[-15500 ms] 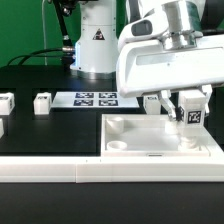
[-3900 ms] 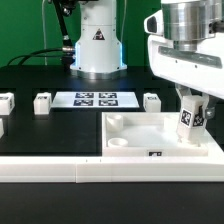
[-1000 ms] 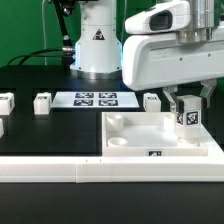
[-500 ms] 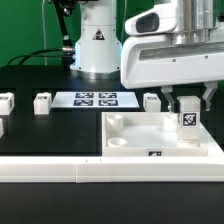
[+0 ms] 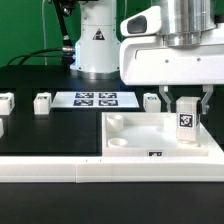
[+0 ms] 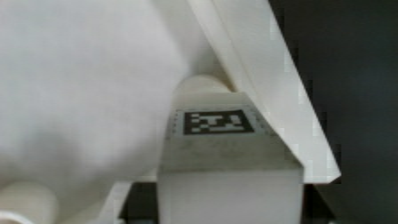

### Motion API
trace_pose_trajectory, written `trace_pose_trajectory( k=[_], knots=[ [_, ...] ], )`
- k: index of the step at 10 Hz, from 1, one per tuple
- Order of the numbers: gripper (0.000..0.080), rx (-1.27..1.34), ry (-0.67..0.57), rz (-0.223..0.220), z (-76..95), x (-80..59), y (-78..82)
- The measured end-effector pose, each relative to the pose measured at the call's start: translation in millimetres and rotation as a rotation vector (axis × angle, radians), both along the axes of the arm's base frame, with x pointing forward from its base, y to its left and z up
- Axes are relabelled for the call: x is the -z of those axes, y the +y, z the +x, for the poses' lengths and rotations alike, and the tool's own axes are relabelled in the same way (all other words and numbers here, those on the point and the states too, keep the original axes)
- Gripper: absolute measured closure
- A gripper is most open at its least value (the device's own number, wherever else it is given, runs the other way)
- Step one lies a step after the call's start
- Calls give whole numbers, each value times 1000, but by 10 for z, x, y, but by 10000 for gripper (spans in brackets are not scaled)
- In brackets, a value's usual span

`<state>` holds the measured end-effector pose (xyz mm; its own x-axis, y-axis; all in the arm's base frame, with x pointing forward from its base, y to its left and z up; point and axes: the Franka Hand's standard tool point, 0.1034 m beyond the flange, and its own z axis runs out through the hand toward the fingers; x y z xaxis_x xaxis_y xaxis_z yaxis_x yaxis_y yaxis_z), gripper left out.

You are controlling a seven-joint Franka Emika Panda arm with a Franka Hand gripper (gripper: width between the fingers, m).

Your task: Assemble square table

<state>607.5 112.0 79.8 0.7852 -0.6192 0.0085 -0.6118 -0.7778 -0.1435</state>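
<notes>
The square tabletop (image 5: 150,136) lies at the exterior view's right front, underside up, with a tag on its front edge. A white tagged leg (image 5: 186,122) stands upright in its near right corner socket. My gripper (image 5: 186,103) is right above that corner, shut on the leg's upper part, with one finger on each side. In the wrist view the leg (image 6: 221,160) fills the space between the dark pads of the gripper (image 6: 231,216). Beside it are the tabletop's inner face (image 6: 89,80) and its raised rim (image 6: 270,80).
Loose legs lie on the black table: one (image 5: 151,100) behind the tabletop, two (image 5: 42,101) (image 5: 6,100) at the exterior view's left, and another cut off at the left edge. The marker board (image 5: 95,99) lies at the back. A long white border rail (image 5: 100,175) runs along the front.
Earlier the leg hung tilted over the corner. It now stands upright in the socket, and over the last second the hand turned about the leg, so the tag faces front.
</notes>
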Motion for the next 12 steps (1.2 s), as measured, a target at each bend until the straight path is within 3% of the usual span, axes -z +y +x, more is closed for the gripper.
trace_pose_trajectory(
  k=[6,8,9,10,11,12],
  knots=[
    [506,326,39,36,17,5,-21],
    [497,310,37,35,17,6,-19],
    [324,278,34,32,15,6,-9],
    [324,223,29,26,8,6,21],
    [185,91,15,12,5,6,39],
    [160,-14,4,4,2,8,48]
  ],
)
